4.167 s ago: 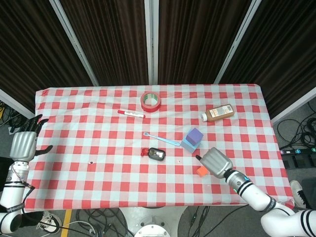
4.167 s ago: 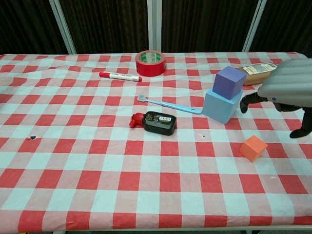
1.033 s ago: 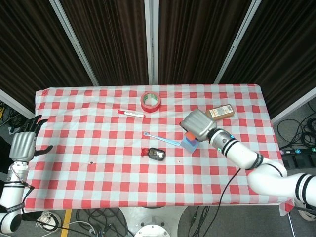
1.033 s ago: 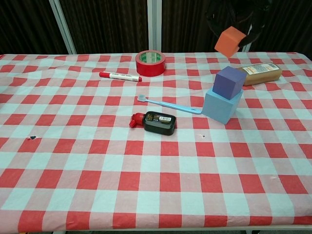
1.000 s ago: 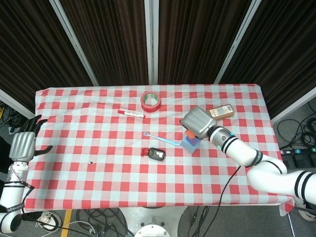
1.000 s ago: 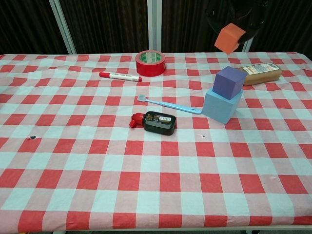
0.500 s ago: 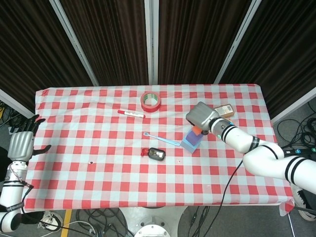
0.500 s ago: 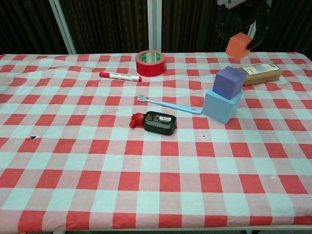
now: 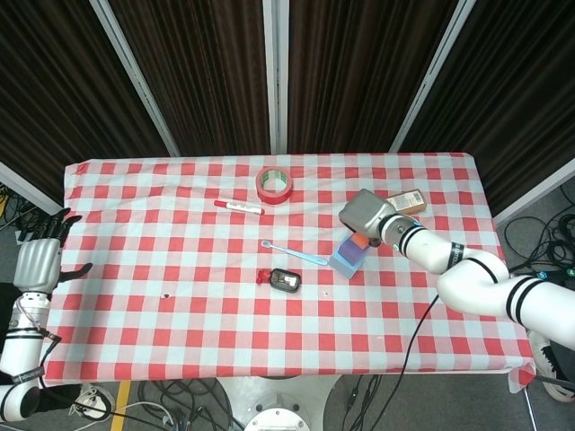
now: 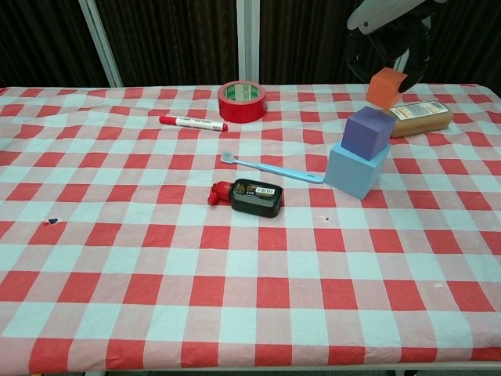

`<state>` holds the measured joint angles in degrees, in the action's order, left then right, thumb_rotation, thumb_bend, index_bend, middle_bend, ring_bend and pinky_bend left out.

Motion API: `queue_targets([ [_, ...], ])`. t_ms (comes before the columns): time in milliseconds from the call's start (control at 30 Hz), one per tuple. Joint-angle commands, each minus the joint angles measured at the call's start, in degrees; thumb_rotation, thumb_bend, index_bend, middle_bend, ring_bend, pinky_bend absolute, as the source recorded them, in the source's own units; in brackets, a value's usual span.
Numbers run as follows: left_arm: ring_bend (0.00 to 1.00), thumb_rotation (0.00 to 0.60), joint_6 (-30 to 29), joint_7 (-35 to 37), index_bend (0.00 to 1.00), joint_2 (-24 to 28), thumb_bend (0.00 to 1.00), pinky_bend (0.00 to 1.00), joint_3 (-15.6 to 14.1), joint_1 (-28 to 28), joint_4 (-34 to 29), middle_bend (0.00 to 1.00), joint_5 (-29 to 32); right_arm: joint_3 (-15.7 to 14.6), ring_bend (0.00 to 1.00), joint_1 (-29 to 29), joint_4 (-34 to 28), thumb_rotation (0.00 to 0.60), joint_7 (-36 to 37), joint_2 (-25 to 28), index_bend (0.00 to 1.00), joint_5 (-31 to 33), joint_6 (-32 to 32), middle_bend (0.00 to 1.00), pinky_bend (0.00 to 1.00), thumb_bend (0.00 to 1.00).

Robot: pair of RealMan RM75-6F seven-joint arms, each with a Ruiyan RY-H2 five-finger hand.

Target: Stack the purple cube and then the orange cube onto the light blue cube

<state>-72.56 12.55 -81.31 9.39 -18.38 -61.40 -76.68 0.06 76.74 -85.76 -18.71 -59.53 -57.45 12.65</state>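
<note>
The purple cube point(image 10: 368, 133) sits tilted on the light blue cube point(image 10: 356, 171) at the table's right middle. My right hand point(image 10: 389, 19) comes down from above and pinches the orange cube point(image 10: 383, 88) between its dark fingers point(image 10: 416, 59). The orange cube's lower edge meets the purple cube's top; whether it rests there I cannot tell. In the head view my right hand point(image 9: 367, 214) is just behind the stack, with the orange cube point(image 9: 359, 241) and light blue cube point(image 9: 342, 261) showing below it. My left hand point(image 9: 39, 260) hangs open beyond the table's left edge.
A red tape roll point(image 10: 242, 100) and a red marker point(image 10: 192, 122) lie at the back. A blue toothbrush point(image 10: 274, 167) reaches to the light blue cube. A black bottle with a red cap point(image 10: 249, 196) lies in the middle. A brown bottle point(image 10: 419, 117) lies behind the stack.
My right hand has carried the orange cube from the table in front of the stack up to the top of the purple cube. The left hand has stayed put.
</note>
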Motion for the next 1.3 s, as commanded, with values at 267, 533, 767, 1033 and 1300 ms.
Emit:
queue_targets([
  [267, 0.13, 0.600, 0.56, 0.11, 0.23, -0.31, 0.21, 0.24, 0.00, -0.06, 0.73, 0.20, 0.27, 0.53, 1.00, -0.40, 2.86, 0.600, 4.94, -2.29, 0.59, -4.51, -2.04, 1.00, 1.00, 0.16],
  [533, 0.13, 0.600, 1.04, 0.15, 0.23, -0.48, 0.21, 0.24, 0.07, -0.13, 1.20, 0.20, 0.56, 2.42, 1.00, -1.11, 4.09, 0.600, 8.39, -3.57, 0.59, -8.34, -2.50, 1.00, 1.00, 0.16],
  [767, 0.13, 0.600, 1.18, 0.30, 0.23, -0.57, 0.21, 0.24, 0.18, -0.17, 1.42, 0.20, 0.69, 2.95, 1.00, -1.51, 4.88, 0.600, 10.73, -4.10, 0.59, -11.20, -3.60, 1.00, 1.00, 0.16],
  [1033, 0.13, 0.600, 1.25, 0.71, 0.23, -0.58, 0.21, 0.24, 0.16, -0.09, 1.75, 0.20, 0.69, 3.30, 1.00, -1.78, 4.98, 0.600, 12.64, -4.02, 0.59, -13.59, -4.22, 1.00, 1.00, 0.16],
  [1300, 0.13, 0.600, 1.60, 1.16, 0.23, -0.73, 0.21, 0.24, 0.29, -0.24, 1.93, 0.20, 0.78, 3.38, 1.00, -2.05, 5.14, 0.600, 14.23, -4.20, 0.59, -15.42, -4.60, 1.00, 1.00, 0.16],
])
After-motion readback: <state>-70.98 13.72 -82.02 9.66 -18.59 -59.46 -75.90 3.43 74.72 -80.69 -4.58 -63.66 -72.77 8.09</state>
